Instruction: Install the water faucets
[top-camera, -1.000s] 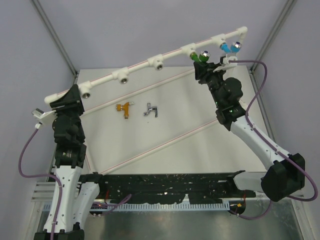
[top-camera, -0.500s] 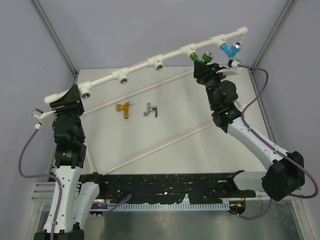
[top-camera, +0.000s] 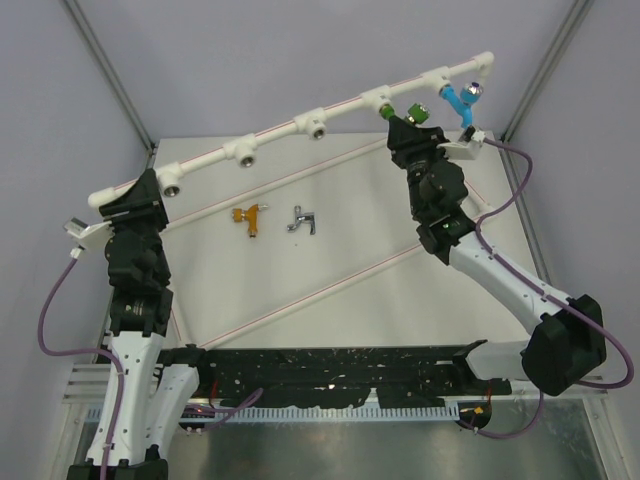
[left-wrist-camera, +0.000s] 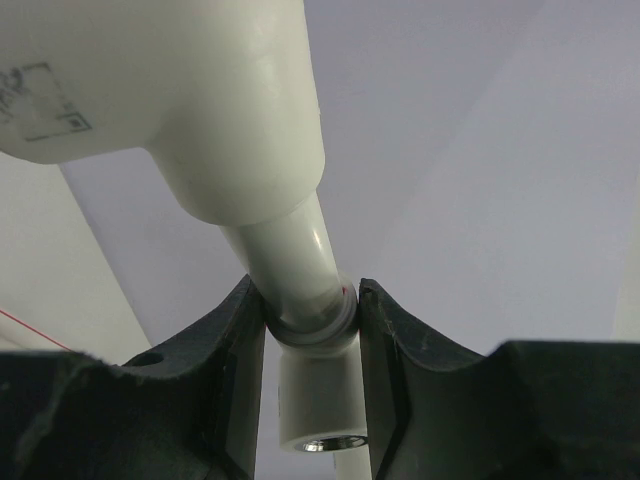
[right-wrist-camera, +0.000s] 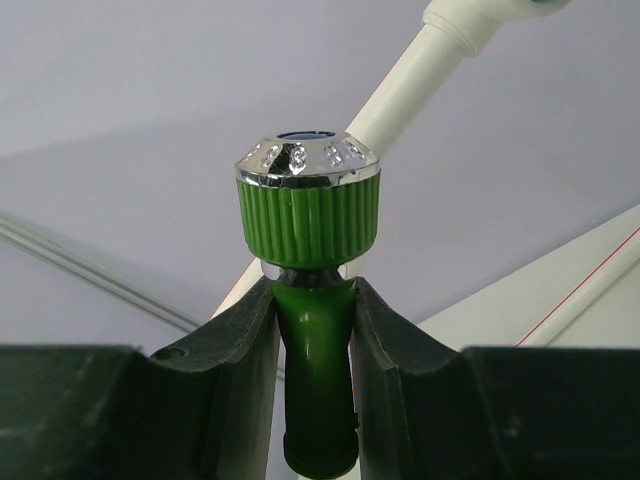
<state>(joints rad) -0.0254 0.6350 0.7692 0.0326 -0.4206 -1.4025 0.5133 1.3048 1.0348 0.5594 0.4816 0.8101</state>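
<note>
A white pipe frame (top-camera: 280, 134) with round sockets runs from the left to the back right. The blue faucet (top-camera: 461, 98) sits in its far right socket. The green faucet (top-camera: 407, 113) is at the socket beside it, and my right gripper (top-camera: 410, 135) is shut on its green body (right-wrist-camera: 315, 340) below the ribbed knob. My left gripper (top-camera: 140, 195) is shut on the pipe frame (left-wrist-camera: 300, 290) at its left end, by a socket (left-wrist-camera: 320, 415). The orange-gold faucet (top-camera: 249, 216) and the silver faucet (top-camera: 303, 220) lie on the table.
Two thin white rods with red lines (top-camera: 300, 300) lie across the white table (top-camera: 350, 330). Grey walls stand close behind the pipe frame. A black cable tray (top-camera: 330, 375) runs along the near edge between the arm bases.
My right gripper has turned with the green faucet in it, and its wrist has swung to the left. The green faucet's knob now leans more to the right at the socket. The left arm has not moved.
</note>
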